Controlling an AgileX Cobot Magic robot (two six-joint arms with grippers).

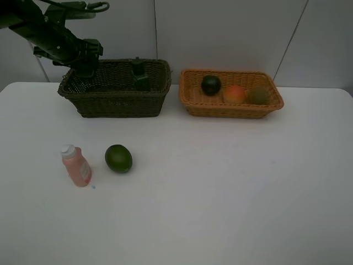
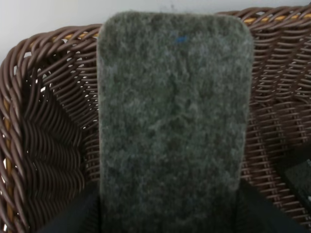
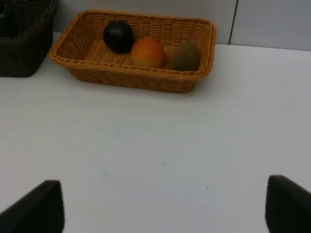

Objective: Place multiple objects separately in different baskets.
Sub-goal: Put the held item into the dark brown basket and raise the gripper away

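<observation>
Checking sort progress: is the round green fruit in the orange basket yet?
No, the green fruit lies on the white table beside the pink bottle, well clear of the orange basket.

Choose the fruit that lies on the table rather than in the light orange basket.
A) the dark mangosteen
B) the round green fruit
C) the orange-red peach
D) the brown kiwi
B: the round green fruit lies on the white table beside the pink bottle, while the mangosteen, peach and kiwi sit inside the orange basket.
</observation>
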